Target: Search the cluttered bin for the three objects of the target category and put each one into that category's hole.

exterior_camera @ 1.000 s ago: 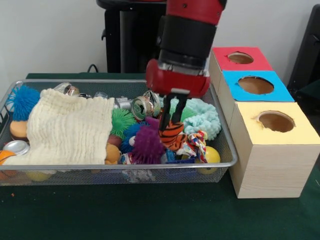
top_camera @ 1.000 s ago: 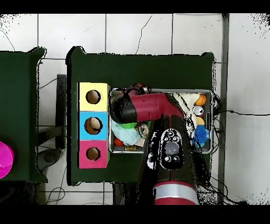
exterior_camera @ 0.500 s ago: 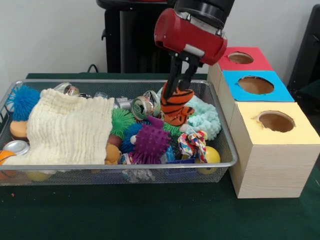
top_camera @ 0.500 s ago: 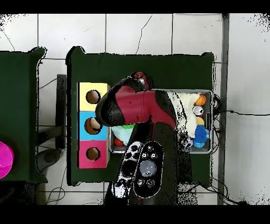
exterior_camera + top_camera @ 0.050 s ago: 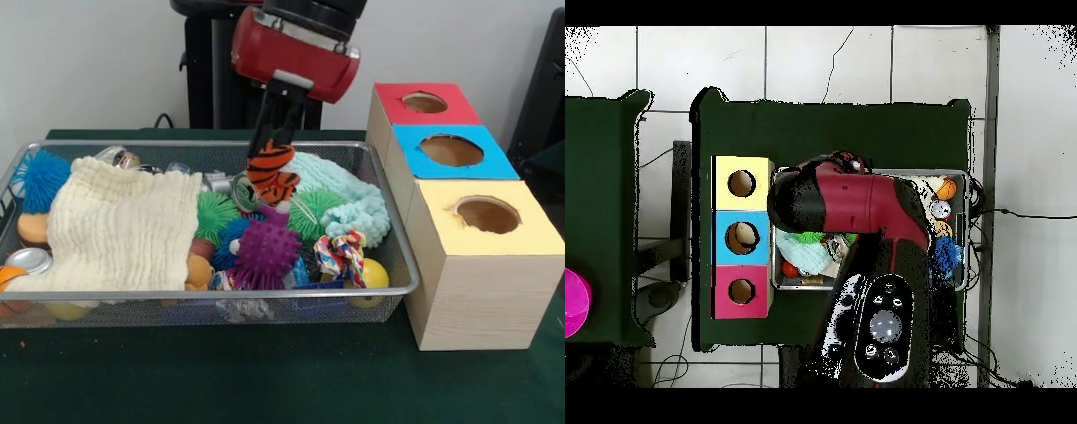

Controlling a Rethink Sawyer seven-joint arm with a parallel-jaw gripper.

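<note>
I held the tiger-striped plush toy (image 5: 272, 175) clamped between my fingers (image 5: 275, 141), which hung down from my red wrist (image 5: 296, 44). The toy was lifted clear of the clutter, hanging over the wire bin (image 5: 402, 265) near that bin's front rim, just above the green spiky ball (image 5: 311, 212) and beside the mint fluffy cloth (image 5: 353, 205).

Inside the bin, a cream knitted cloth (image 5: 119, 228) covered most of the side farthest from the boxes. A purple spiky ball (image 5: 265, 252) lay near the bin's front rim, with a rainbow rope knot (image 5: 342, 252) beside it and a yellow ball (image 5: 373, 276) in the front corner nearest the boxes. A blue spiky ball (image 5: 40, 179) sat at the bin's far end, and a silver can (image 5: 30, 261) lay under the cream cloth's edge.

Next to the bin stood three boxes in a row: the yellow-topped box (image 5: 485, 265) nearest the table's (image 5: 265, 371) front edge, the blue-topped box (image 5: 450, 152) behind it, the red-topped box (image 5: 422, 103) last. Each had a round hole in its top.

From overhead, my arm (image 5: 865, 205) covered most of the bin (image 5: 967, 230).
</note>
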